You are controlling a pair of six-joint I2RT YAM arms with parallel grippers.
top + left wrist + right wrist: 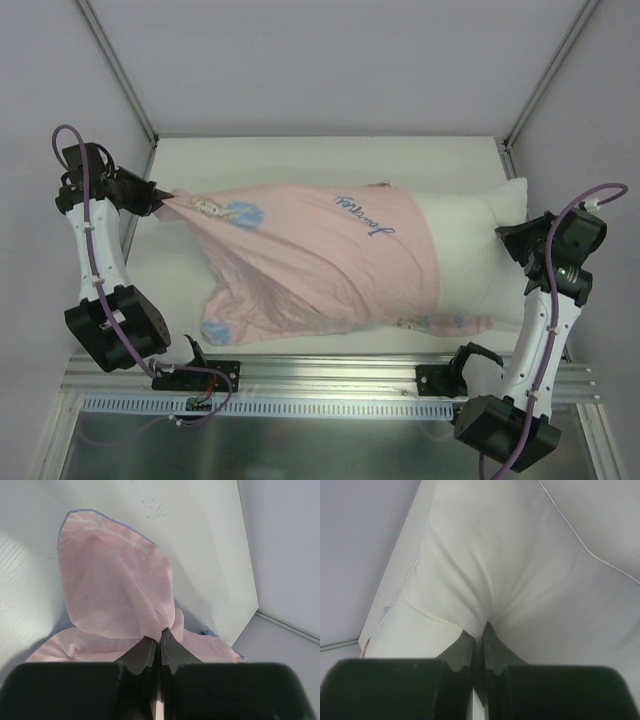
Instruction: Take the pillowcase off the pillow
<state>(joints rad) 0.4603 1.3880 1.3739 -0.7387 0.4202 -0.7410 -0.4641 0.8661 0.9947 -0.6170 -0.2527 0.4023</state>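
Observation:
The pink pillowcase (pixel 310 260) with blue print covers the left and middle of the white pillow (pixel 470 250), whose right end sticks out bare. My left gripper (pixel 160 198) is shut on the pillowcase's far left corner and holds it stretched; in the left wrist view the pink fabric (pixel 115 590) bunches at the closed fingertips of my left gripper (pixel 161 639). My right gripper (pixel 505 240) is shut on the pillow's right end; in the right wrist view the white pillow fabric (pixel 485 570) puckers into my right gripper (pixel 481 632).
The pillow lies on a white table top (pixel 300 150) inside a walled enclosure with grey walls left (pixel 40 80) and right. A metal rail (pixel 330 375) runs along the near edge between the arm bases.

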